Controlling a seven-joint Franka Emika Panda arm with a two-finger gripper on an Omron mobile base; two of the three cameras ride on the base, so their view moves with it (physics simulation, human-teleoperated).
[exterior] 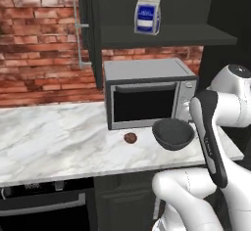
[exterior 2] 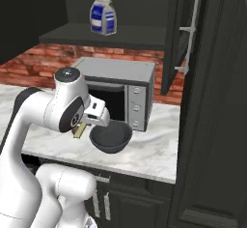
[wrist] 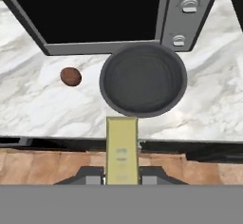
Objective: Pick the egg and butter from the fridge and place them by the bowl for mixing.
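Pale-yellow butter (wrist: 122, 149) sits in the jaws, clamped nearly shut on its near end; the stick's long axis runs straight out along the gripper (wrist: 122, 179) toward the bowl. In the right base view the butter (exterior 2: 78, 131) peeks out under the wrist, just left of the bowl rim.

Below the stick in the hand view: wood floor and the front edge of the marble surface (wrist: 42, 104). So the butter hangs near the edge, already over the marble.

Next out: dark-grey bowl (wrist: 143, 79), dead ahead of the stick tip, near the surface's front edge. The tip looks just short of the bowl's near rim.

Egg (wrist: 70, 76) already lies on the surface to the left of the bowl, near but apart. Left base view confirms it: egg (exterior: 130, 137) left of bowl (exterior: 173, 133), both in front of the oven.

Behind them: silver-fronted countertop oven (wrist: 102, 14), door dark, knobs on its right. Above it a shelf with a blue-and-white carton (exterior: 147, 16). Brick wall at the back.

Judgement: egg half done, butter half in transit. The drop turns on this: the bowl is right on the stick's axis, so going straight forward lands it in or on the bowl. Needs a sideways offset; the open marble to the bowl's right or the gap between egg and bowl both look workable. Then lower and release.
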